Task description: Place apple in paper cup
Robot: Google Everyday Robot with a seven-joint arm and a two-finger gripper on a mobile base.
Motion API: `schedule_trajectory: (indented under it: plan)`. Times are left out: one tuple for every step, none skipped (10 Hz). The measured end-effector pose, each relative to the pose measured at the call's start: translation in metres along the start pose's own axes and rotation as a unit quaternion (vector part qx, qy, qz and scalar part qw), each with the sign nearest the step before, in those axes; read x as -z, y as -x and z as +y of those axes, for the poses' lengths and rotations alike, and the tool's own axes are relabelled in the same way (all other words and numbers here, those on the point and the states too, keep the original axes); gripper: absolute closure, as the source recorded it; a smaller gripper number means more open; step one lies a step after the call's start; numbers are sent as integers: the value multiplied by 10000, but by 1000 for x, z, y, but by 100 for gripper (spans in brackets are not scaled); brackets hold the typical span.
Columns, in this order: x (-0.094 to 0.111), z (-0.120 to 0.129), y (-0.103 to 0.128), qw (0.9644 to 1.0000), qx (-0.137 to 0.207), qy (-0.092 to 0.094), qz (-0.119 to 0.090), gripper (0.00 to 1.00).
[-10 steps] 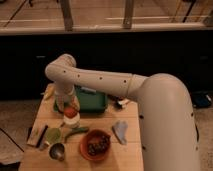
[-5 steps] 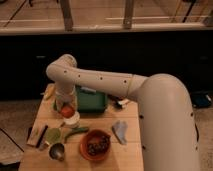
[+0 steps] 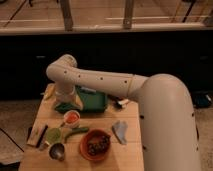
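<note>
The paper cup (image 3: 71, 119) is small and white and stands on the wooden table (image 3: 125, 157), left of the middle. The orange-red apple (image 3: 72, 116) shows inside the cup's mouth. My gripper (image 3: 65, 102) hangs at the end of the white arm, just above and behind the cup, in front of the green tray. The gripper's tip does not touch the apple.
A green tray (image 3: 90, 100) lies behind the cup. An orange bowl (image 3: 95, 145) with dark contents, a green cup (image 3: 53, 135), a shiny metal cup (image 3: 56, 151), a green vegetable (image 3: 77, 131) and a pale cloth (image 3: 120, 131) stand near the front.
The gripper has opened. The apple now sits in the cup's mouth.
</note>
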Motion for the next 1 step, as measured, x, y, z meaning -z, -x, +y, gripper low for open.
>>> schedule_trajectory:
  plan:
    - [1, 1, 0, 10000, 3, 1, 6, 20]
